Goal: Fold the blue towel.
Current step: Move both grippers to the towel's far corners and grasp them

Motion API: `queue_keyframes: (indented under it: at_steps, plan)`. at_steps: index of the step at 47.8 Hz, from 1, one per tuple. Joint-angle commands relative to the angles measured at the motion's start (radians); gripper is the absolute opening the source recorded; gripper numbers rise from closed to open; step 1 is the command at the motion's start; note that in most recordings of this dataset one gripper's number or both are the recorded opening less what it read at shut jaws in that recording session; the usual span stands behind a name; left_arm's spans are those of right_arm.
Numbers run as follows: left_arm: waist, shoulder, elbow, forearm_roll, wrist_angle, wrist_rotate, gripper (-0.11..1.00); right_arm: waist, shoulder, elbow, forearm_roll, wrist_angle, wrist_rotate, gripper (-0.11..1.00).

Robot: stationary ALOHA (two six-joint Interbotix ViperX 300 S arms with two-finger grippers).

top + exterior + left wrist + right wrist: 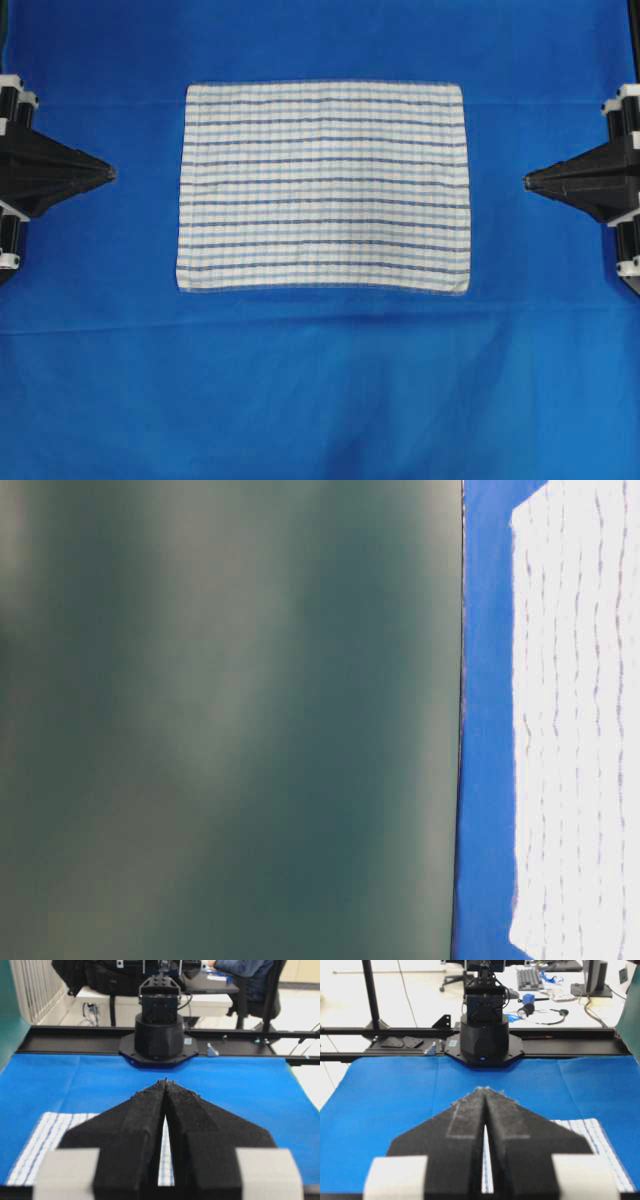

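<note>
Lying flat between both jaws: the blue towel (323,187) on the counter (320,400).
Long axis runs from left gripper (108,173) to right gripper (530,181); both jaws closed, empty, clear of its short edges.

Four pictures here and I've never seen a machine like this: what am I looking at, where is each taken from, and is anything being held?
It is a two-armed robot. The overhead picture shows a striped towel lying flat on a blue table covering, with the left hand and right hand pointing at it from either side, apart from it. Two pictures come from cameras on the wrists, each looking along its own black hand toward the opposite arm's base. The table-level picture is mostly blocked by a dark green blur. Both hands are shut and hold nothing.
</note>
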Motion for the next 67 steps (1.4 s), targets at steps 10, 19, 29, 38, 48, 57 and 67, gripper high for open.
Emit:
queue_keyframes:
  at_steps: [10, 19, 29, 38, 48, 57, 67]
  plan:
    - [0.095, 0.043, -0.011, -0.023, 0.002, -0.003, -0.01, -0.198, 0.046, -0.044, 0.012, 0.074, 0.025, 0.0]
    - [0.227, 0.129, 0.0, -0.032, 0.006, -0.017, 0.0, -0.344, 0.112, -0.043, 0.012, 0.11, 0.043, 0.0]
    - [0.37, 0.301, -0.006, -0.031, 0.003, -0.066, 0.09, -0.476, 0.255, -0.044, 0.014, 0.135, 0.06, 0.01]
    - [0.446, 0.483, -0.025, -0.029, -0.015, -0.061, 0.62, -0.549, 0.431, -0.075, 0.008, 0.161, 0.057, 0.48]
    - [0.512, 0.673, -0.044, -0.025, -0.097, -0.048, 0.86, -0.58, 0.62, -0.12, 0.002, 0.141, 0.054, 0.58]
    - [0.545, 0.847, -0.063, -0.026, -0.198, -0.023, 0.85, -0.588, 0.778, -0.172, 0.002, 0.123, 0.049, 0.58]
    - [0.568, 0.988, -0.107, -0.026, -0.218, -0.02, 0.85, -0.589, 0.914, -0.212, 0.0, 0.089, 0.048, 0.57]
